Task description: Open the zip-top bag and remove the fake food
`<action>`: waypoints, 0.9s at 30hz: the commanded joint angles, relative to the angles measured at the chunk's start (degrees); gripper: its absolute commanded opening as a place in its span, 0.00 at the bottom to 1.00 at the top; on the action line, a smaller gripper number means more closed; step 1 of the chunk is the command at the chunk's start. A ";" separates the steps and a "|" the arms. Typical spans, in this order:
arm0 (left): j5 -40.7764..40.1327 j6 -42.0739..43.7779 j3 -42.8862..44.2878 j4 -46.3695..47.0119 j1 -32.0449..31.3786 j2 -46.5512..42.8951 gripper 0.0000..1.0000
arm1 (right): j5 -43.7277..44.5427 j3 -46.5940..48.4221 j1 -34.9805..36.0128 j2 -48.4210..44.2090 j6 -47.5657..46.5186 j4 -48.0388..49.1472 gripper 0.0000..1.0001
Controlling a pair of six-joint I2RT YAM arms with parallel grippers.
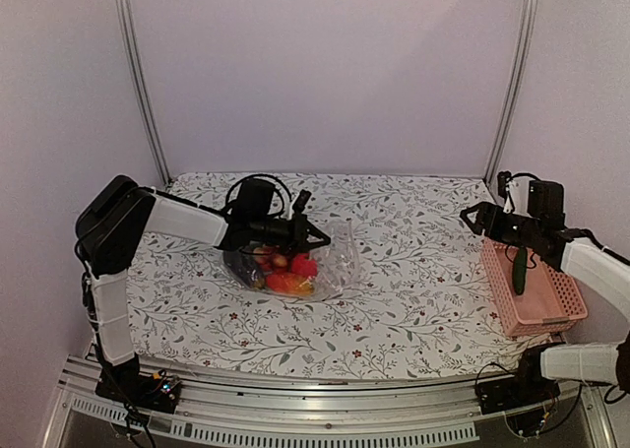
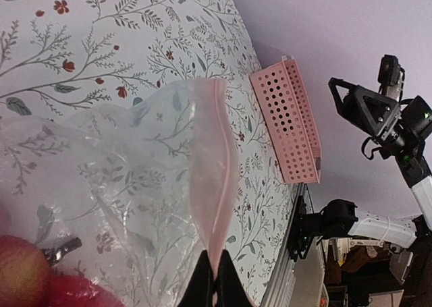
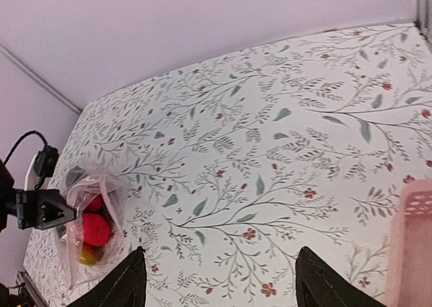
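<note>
- Pink zip strip [image 2: 217,185] of the clear bag [image 1: 330,256] is pinched flat by the left gripper [image 2: 214,283], whose fingers are pressed together on it.
- The bag lies on the left half of the tabletop [image 1: 423,310], about midway between the near and far edges. The toy food [image 1: 292,273] is inside it: red, orange and dark pieces.
- From the pinch, the strip seems to run toward the right edge. I judge this to be its long axis.
- The right gripper [image 3: 221,249] is spread and holds nothing. It hangs above the pink basket [image 1: 536,305] at the right edge, and the bag lies well apart to its left. The left arm is clearly nearer.
- To open the mouth, the right gripper must probably cross leftward to the free lip.
- No brand, label or readable writing shows.
</note>
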 commanded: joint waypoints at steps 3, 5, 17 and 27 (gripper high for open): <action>-1.18 3.03 -1.49 -1.61 -0.74 -5.15 0.00 | -8.71 4.36 14.62 8.30 1.45 11.25 0.70; -1.15 3.69 -1.84 -1.78 -1.15 -5.99 0.00 | -9.11 5.51 18.87 12.32 1.69 13.38 0.68; -0.13 2.63 -6.70 2.66 -1.64 -9.35 0.00 | -9.97 15.52 35.95 34.73 4.07 24.22 0.47; 0.18 2.51 -7.99 3.75 -1.44 -10.58 0.00 | -11.99 22.55 38.96 49.20 4.92 28.28 0.40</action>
